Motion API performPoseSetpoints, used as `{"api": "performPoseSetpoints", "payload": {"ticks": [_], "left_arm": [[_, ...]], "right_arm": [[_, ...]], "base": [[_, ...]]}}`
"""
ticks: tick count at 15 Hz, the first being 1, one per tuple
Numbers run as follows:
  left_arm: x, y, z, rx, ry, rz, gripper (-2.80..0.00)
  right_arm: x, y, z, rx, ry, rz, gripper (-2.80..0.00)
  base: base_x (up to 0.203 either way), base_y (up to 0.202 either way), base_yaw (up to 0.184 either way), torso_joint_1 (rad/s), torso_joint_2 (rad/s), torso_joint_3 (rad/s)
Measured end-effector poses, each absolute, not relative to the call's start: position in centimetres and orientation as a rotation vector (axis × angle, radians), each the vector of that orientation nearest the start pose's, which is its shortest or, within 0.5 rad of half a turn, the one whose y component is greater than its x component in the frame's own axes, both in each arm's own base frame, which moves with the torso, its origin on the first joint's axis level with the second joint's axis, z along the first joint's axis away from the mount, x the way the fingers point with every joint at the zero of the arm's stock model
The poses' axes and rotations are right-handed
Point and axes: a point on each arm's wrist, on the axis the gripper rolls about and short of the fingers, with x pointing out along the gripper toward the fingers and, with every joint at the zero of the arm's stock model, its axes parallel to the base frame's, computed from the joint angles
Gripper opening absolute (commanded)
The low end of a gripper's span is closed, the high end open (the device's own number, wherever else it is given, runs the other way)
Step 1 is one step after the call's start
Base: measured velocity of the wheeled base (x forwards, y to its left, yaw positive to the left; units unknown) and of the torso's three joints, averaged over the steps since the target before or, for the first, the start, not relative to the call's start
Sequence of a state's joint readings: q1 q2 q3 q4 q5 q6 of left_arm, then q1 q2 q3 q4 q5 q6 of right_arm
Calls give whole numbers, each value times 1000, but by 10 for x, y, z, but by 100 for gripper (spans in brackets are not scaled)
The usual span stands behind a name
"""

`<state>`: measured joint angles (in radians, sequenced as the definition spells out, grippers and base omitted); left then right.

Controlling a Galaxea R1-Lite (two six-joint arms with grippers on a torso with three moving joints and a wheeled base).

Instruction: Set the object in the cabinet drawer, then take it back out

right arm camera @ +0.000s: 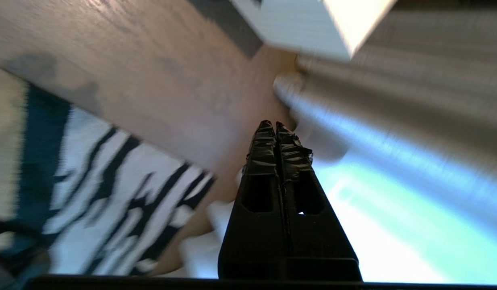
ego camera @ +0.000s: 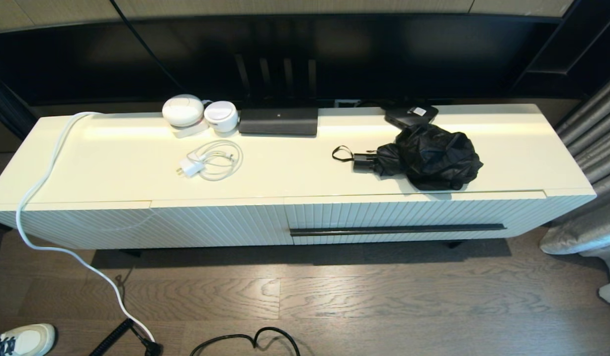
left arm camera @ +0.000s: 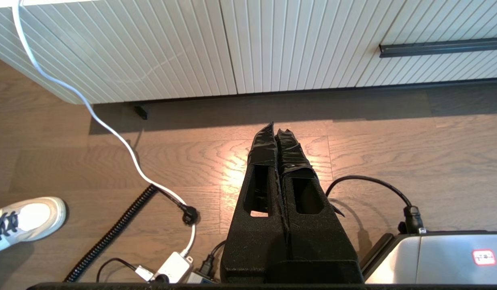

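Both my claws are pressed together and empty: left gripper (left arm camera: 276, 129) low over the floor before the cabinet, right gripper (right arm camera: 271, 124) off by the cabinet's end. Cabinet drawer (ego camera: 413, 217) sits closed beneath the top. On that top, above it, lies the umbrella (ego camera: 423, 155), handle leftward.

black folding umbrella (ego camera: 423, 155) on the cabinet top (ego camera: 295, 170), above the closed drawer (ego camera: 413, 217)

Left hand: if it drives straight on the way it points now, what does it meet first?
Probably the bare wood floor ahead of the shut left hand, then the cabinet's fluted front; depth is unclear.
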<state>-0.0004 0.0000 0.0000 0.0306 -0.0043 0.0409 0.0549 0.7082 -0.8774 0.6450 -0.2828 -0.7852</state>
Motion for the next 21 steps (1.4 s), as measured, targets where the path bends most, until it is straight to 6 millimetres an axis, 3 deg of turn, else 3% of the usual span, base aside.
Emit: {"api": "performPoseSetpoints", "payload": {"ticks": [3, 7, 11, 21], "left_arm": [[-23, 0, 72, 41, 31, -6, -280], [-23, 0, 72, 41, 30, -6, -280], [-23, 0, 72, 41, 30, -6, -280], [-23, 0, 72, 41, 30, -5, -280]], "right_arm": [[-21, -6, 229, -698, 565, -122, -280], [-57, -4, 185, -549, 574, -192, -280], [-60, -3, 164, -329, 539, -262, -280], [-63, -4, 100, -291, 367, -180, -280]], "base": [[0, 0, 0, 0, 0, 0], [0, 0, 0, 0, 0, 0], [0, 0, 0, 0, 0, 0], [0, 0, 0, 0, 0, 0]]}}
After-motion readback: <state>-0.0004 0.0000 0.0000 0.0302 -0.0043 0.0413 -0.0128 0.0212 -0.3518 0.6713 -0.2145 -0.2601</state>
